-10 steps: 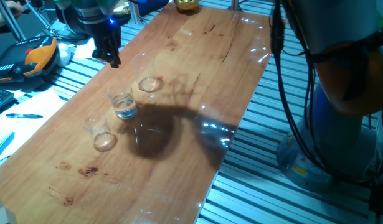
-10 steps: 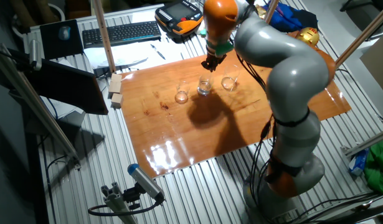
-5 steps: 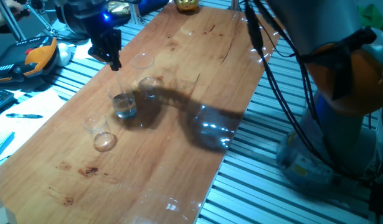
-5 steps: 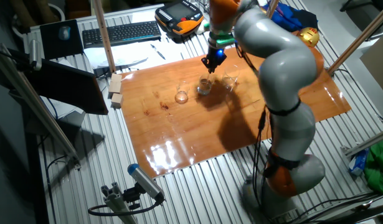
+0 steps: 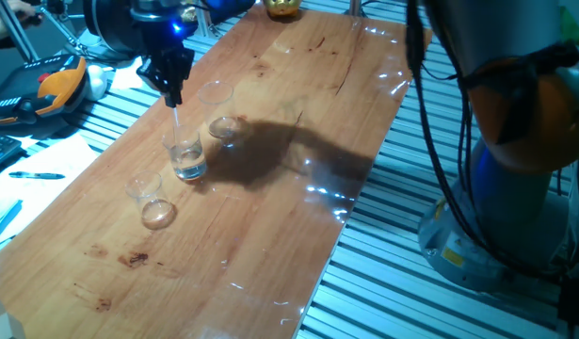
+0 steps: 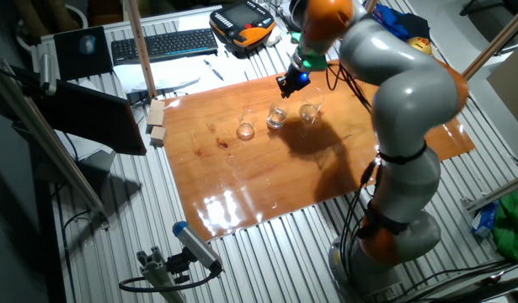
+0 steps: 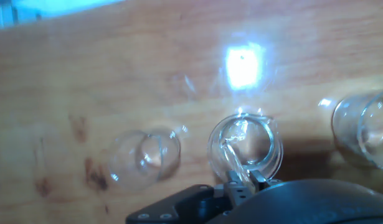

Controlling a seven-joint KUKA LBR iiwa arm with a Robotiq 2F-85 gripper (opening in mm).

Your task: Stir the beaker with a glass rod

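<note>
Three clear beakers stand in a row on the wooden table. The middle beaker [image 5: 186,158] with a bright glinting base also shows in the other fixed view [image 6: 276,117] and in the hand view [image 7: 245,144]. My gripper [image 5: 172,92] hangs just above it, shut on the thin glass rod [image 5: 177,122]. The rod reaches down into the beaker. In the hand view the rod [image 7: 231,160] runs from my fingers into the beaker's mouth. My gripper also shows in the other fixed view [image 6: 290,83].
A taller, wider beaker [image 5: 220,108] stands just behind the middle one, and a smaller beaker [image 5: 152,201] in front of it. A keyboard [image 6: 164,44], an orange-black device [image 5: 52,87] and wooden blocks [image 6: 157,122] lie off the wooden table [image 5: 270,217].
The arm has swung, its shadow shifting across the table. My gripper has turned and tilted, staying above the middle beaker with the rod in it.
</note>
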